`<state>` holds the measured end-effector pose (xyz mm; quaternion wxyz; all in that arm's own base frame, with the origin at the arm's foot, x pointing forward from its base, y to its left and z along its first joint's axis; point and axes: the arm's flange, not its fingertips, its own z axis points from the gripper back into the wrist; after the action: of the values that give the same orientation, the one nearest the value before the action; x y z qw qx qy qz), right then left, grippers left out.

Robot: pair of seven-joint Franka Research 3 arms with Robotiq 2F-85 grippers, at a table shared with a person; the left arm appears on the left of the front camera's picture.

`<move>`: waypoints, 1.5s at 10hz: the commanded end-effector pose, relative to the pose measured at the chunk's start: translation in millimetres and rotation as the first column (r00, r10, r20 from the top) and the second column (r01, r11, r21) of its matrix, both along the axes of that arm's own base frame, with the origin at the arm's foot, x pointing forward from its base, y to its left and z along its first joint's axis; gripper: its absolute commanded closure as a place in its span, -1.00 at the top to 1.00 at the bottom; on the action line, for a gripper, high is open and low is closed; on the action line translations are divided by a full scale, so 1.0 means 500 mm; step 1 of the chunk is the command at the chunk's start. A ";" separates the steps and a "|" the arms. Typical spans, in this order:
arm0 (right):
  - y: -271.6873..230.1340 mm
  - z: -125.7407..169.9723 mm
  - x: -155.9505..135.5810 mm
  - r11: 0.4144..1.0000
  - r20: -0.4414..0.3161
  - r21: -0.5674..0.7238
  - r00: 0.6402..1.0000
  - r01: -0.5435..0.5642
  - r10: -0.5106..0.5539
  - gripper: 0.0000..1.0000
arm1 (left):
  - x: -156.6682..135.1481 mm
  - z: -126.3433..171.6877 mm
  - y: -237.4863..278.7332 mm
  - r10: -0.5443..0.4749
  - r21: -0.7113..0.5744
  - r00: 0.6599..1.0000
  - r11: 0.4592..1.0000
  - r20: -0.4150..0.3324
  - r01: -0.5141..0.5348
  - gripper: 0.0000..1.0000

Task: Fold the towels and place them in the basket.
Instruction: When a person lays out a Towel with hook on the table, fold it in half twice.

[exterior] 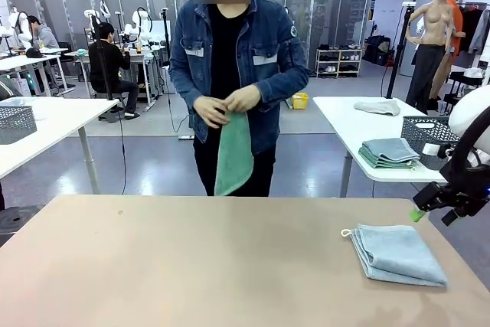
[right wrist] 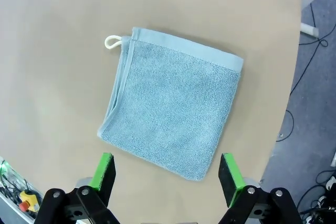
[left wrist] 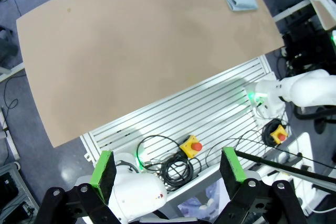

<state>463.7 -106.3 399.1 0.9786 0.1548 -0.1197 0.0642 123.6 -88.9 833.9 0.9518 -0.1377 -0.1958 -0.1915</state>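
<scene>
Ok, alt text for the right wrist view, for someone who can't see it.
A folded pale blue towel lies flat on the tan table, its white loop at one corner. The right gripper, open, hangs above it.

Folded pale blue-grey terry towel (right wrist: 173, 119) with small white corner loop (right wrist: 112, 42) lies flat on tan surface (right wrist: 58, 82); right hand (right wrist: 167, 174) above it, green-padded fingers (right wrist: 104, 170) spread apart, touching nothing.

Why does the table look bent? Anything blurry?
Left wrist view: the wide lens bows the edges of the tan tabletop. Front view: even light, the person's hands on the green terry towel slightly soft. Right wrist view: the folded pale blue terry towel is crisp, barely shadowed.
</scene>
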 end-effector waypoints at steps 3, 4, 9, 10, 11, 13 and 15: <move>-0.009 0.302 -0.125 0.984 0.154 -0.098 0.974 -0.152 0.165 1.00 | -0.012 0.005 -0.003 -0.010 0.001 1.000 1.000 0.012 0.010 1.00; 0.001 0.381 -0.150 0.973 0.165 -0.119 0.962 -0.198 0.216 1.00 | -0.012 0.005 -0.003 -0.010 0.001 1.000 1.000 0.012 0.010 1.00; 0.135 0.721 -0.321 0.880 0.310 -0.326 0.840 -0.346 0.445 1.00 | -0.012 0.005 -0.003 -0.010 0.001 1.000 1.000 0.012 0.010 1.00; 0.163 0.754 -0.362 0.856 0.330 -0.391 0.817 -0.338 0.473 1.00 | -0.012 0.005 -0.003 -0.010 0.001 1.000 1.000 0.012 0.010 1.00; 0.181 0.778 -0.398 0.838 0.346 -0.431 0.797 -0.333 0.495 1.00 | -0.012 0.005 -0.003 -0.010 0.001 1.000 1.000 0.012 0.010 1.00; 0.202 0.786 -0.458 0.835 0.343 -0.439 0.797 -0.332 0.497 1.00 | -0.012 0.005 -0.003 -0.010 0.001 1.000 1.000 0.012 0.010 1.00; 0.197 0.769 -0.466 0.860 0.360 -0.399 0.808 -0.318 0.466 1.00 | -0.012 0.005 -0.003 -0.010 0.001 1.000 1.000 0.012 0.010 1.00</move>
<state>226.9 -5.7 796.1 0.8916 -0.0154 -0.2954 0.3429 123.8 -88.9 833.8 0.9519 -0.1377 -0.1957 -0.1914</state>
